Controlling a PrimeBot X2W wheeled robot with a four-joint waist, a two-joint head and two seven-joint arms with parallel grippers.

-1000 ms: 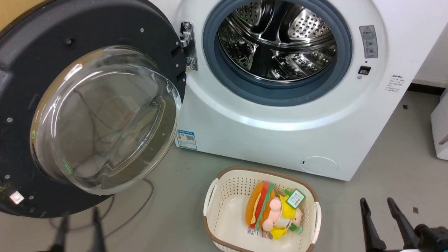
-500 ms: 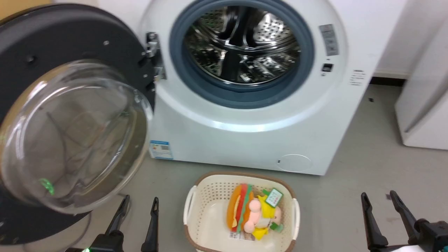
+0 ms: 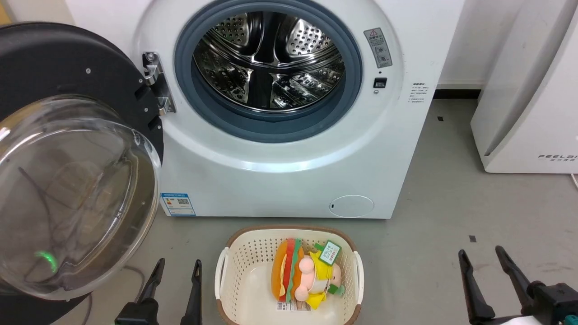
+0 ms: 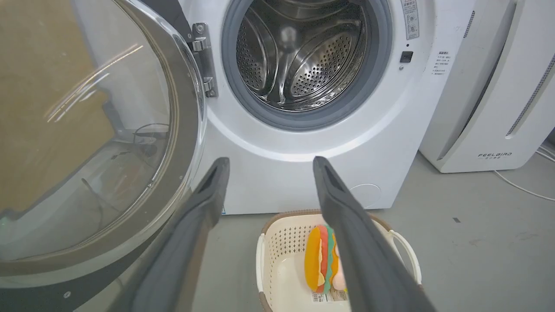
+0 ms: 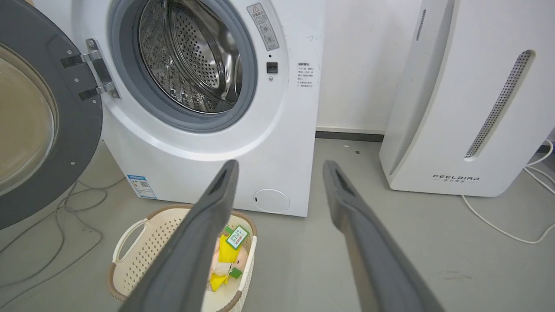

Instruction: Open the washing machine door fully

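Grey floor; washing machine at 12, washing machine door wide open at 9; left gripper and right gripper spread, empty; any last push probably best on black rim, not glass bowl.

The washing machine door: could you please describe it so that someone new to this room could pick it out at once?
Find the big white washing machine with the steel drum. The washing machine door hangs open from the metal hinge on its left. Unlike the blue-grey ring around the drum, it is a round black panel with a bulging clear glass bowl.
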